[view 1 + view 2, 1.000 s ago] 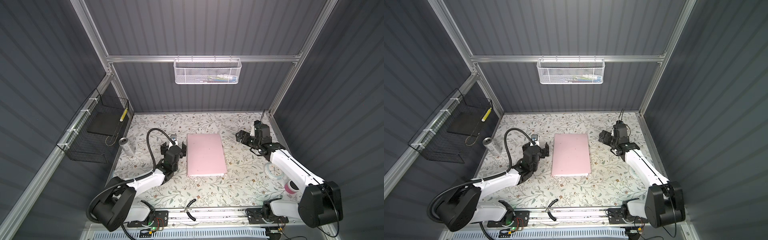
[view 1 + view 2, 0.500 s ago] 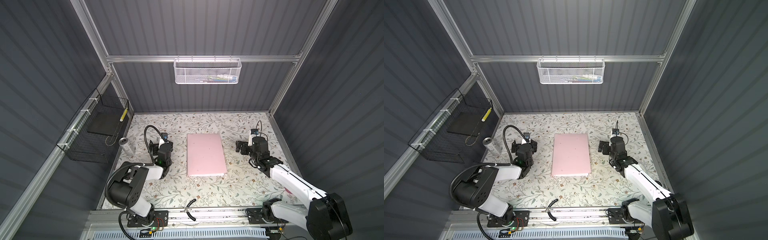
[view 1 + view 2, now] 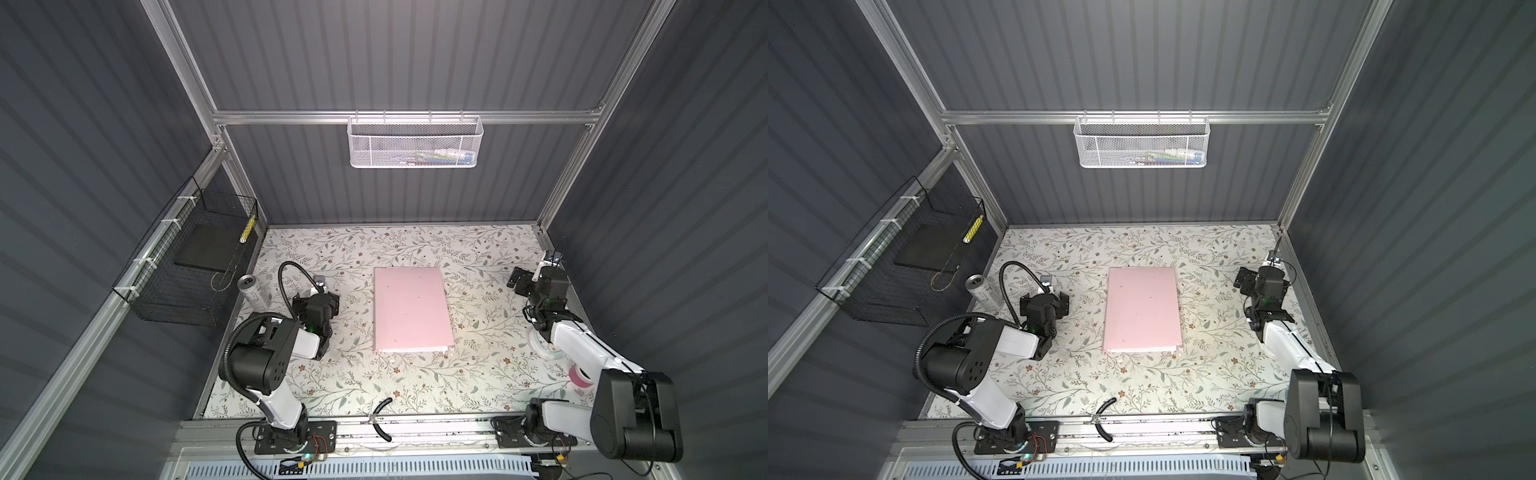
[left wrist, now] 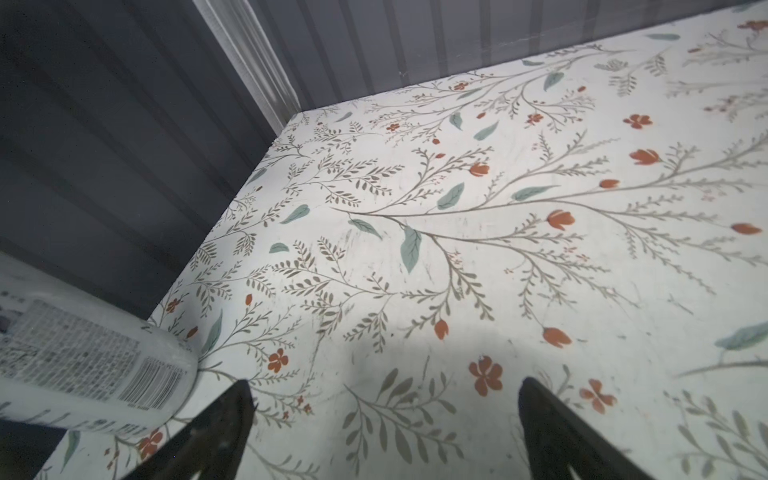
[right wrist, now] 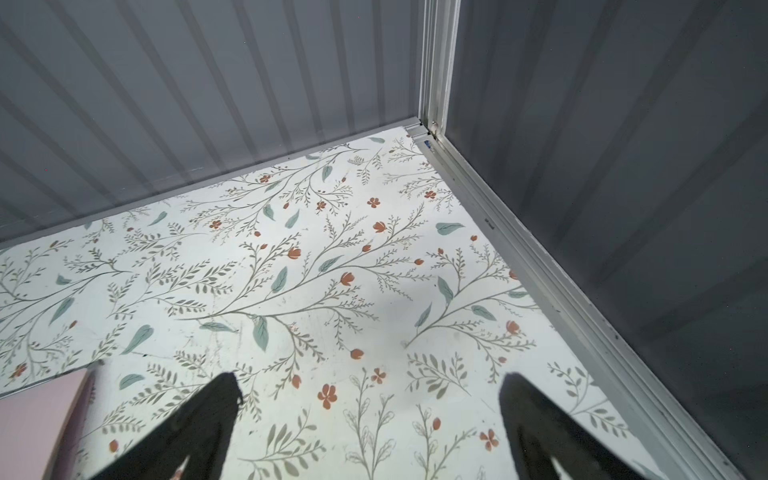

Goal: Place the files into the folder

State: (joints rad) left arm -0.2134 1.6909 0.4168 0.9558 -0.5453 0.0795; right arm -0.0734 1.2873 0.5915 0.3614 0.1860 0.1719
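The pale pink folder (image 3: 409,313) (image 3: 1142,309) lies shut and flat in the middle of the floral table. A thin white paper edge (image 3: 415,350) peeks out along its near side; no other files show. My left gripper (image 3: 316,297) (image 3: 1044,297) hovers left of the folder, open and empty. In the left wrist view its gripper (image 4: 384,395) spans bare tabletop. My right gripper (image 3: 540,274) (image 3: 1264,274) sits near the right wall, open and empty. In the right wrist view the gripper (image 5: 370,399) frames only table, with a folder corner (image 5: 37,424) off to the side.
A silver can (image 3: 251,289) (image 4: 83,365) stands close beside the left gripper. A black wire basket (image 3: 187,270) hangs on the left wall, a white mesh basket (image 3: 415,143) on the back rail. A white tape ring (image 3: 544,347) and pink roll (image 3: 579,376) lie under the right arm.
Both grippers have drawn away from the folder: the left one leftward toward the can as its arm folded back, the right one toward the right wall. The folder has not moved.
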